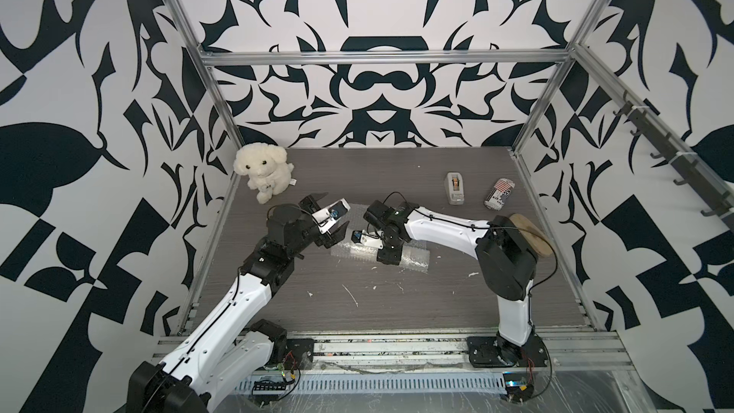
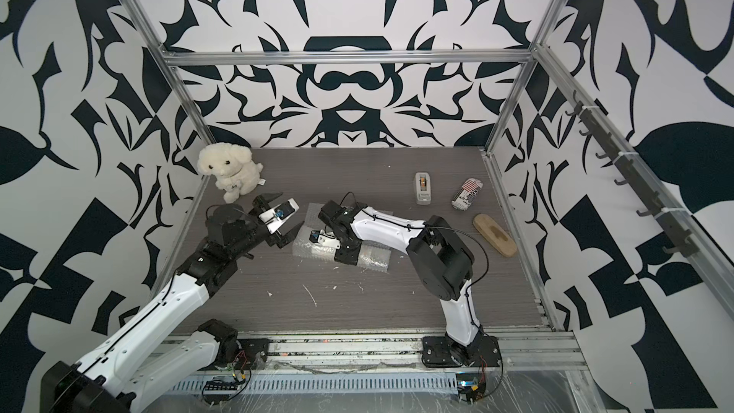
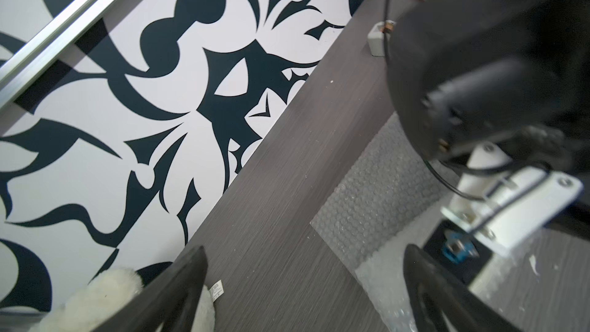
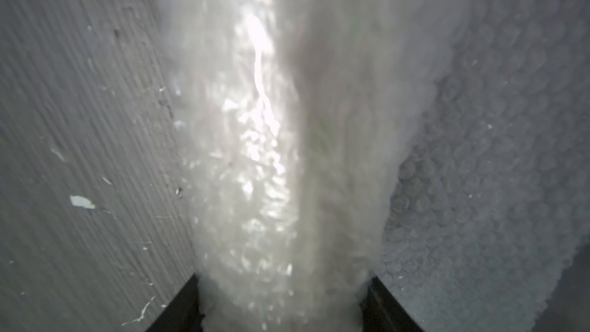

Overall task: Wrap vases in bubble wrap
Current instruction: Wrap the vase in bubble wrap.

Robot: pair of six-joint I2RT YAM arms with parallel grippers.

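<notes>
At the centre of the table [image 1: 397, 311] in both top views, the bubble wrap [image 2: 373, 258] lies partly rolled into a whitish bundle. A flat stretch of it is spread toward the upper part of the frame, behind the right arm. The right gripper [image 4: 284, 308] bears down on this bundle from above, its two dark fingers [image 4: 388, 306] pressed against either side of the roll, so it is clamped on the wrap. The vase [image 4: 322, 167] shows only as a pale, blurred core through the plastic in the right wrist view, and its ribs cannot be made out. To the left of the bundle, the left gripper [image 1: 334, 212] hangs above the table, just beside the wrap's left end, with its jaws spread wide and nothing between them. A plush dog [image 1: 262, 170] sits at the upper left of the table. A grey tape dispenser [image 1: 455, 188] and a printed can [image 1: 499, 192] are at the upper right, with a wooden block [image 2: 494, 234] below the can.
</notes>
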